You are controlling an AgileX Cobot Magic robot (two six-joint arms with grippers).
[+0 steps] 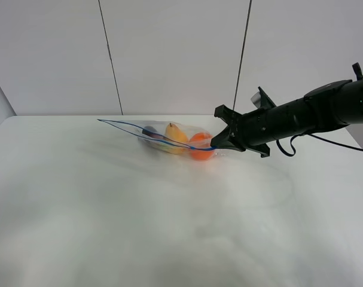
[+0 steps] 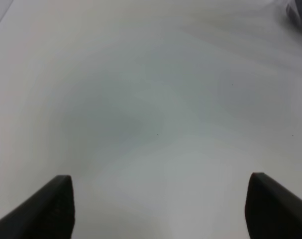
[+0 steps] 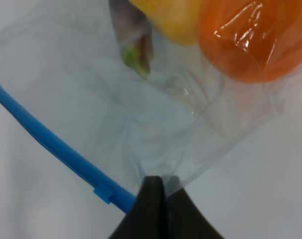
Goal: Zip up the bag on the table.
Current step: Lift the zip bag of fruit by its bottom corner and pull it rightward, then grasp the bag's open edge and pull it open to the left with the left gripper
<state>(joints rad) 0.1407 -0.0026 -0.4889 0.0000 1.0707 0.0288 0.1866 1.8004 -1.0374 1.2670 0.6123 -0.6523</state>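
Note:
The bag [image 1: 169, 136] lies at the back middle of the table [image 1: 109, 209]. It is clear crinkly plastic with a blue zipper strip [image 1: 133, 127] along its upper edge. An orange [image 1: 200, 146], a yellow fruit [image 1: 176, 135] and a dark eggplant show through it. My right gripper [image 1: 216, 143] reaches in from the right and is shut on the bag's right corner. In the right wrist view the fingertips [image 3: 158, 186] pinch the end of the zipper strip [image 3: 56, 144] at the bag's corner. My left gripper [image 2: 158, 199] is open above bare table [image 2: 151, 99], holding nothing.
A grey panelled wall [image 1: 169, 54] stands behind the table's far edge. The right arm [image 1: 313, 113] stretches in over the table's right side. The left arm does not show in the exterior high view. A dark blurred shape [image 2: 297, 10] sits at one corner of the left wrist view.

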